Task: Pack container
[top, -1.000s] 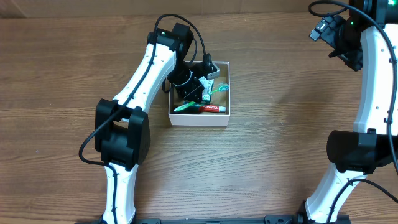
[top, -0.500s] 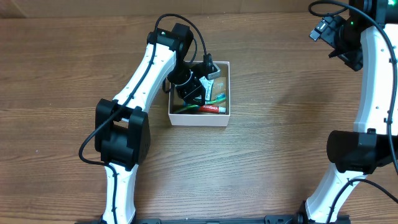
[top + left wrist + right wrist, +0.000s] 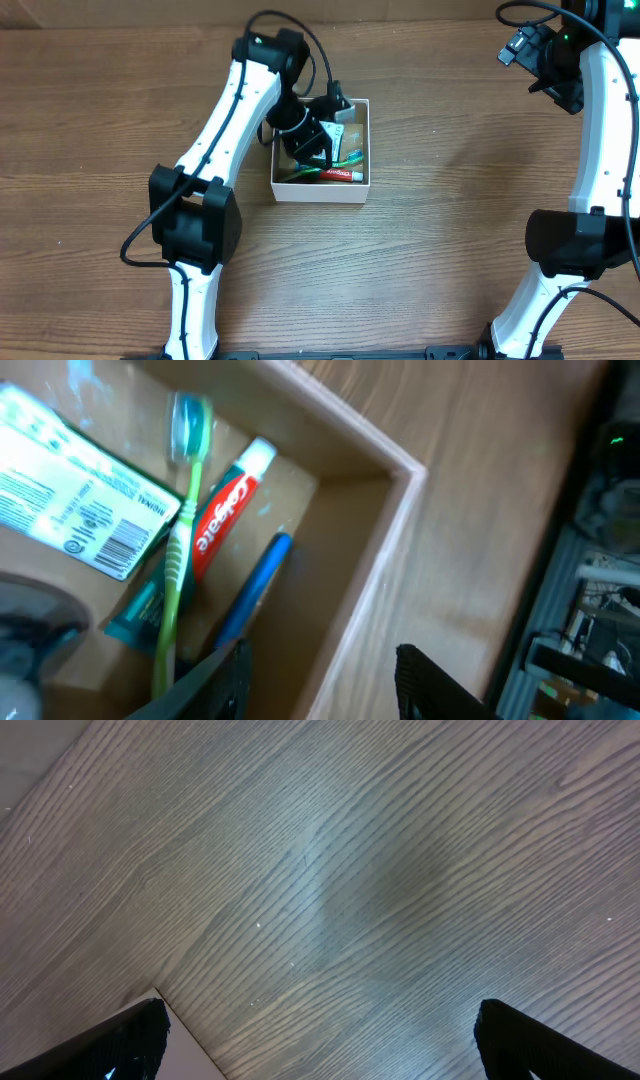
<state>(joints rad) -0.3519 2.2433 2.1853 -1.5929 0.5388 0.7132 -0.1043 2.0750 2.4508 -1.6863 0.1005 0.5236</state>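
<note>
just 12 o'clock of bench (image 3: pixel 450 250) centre sits the square white cardboard container (image 3: pixel 320 190). left tool (image 3: pixel 320 655), fingers apart and empty, hangs over its wall; judged best lifted straight, clear of the green toothbrush (image 3: pixel 180 550). right tool (image 3: pixel 322 1020), apart, idle at 2 o'clock.

We see the container (image 3: pixel 320 193), a square, shallow white cardboard box with a brown cardboard inside bottom. It sits flat and open-topped on the table (image 3: pixel 450 250), a little beyond centre, with toiletries (image 3: pixel 343 174) lying inside it.
</note>
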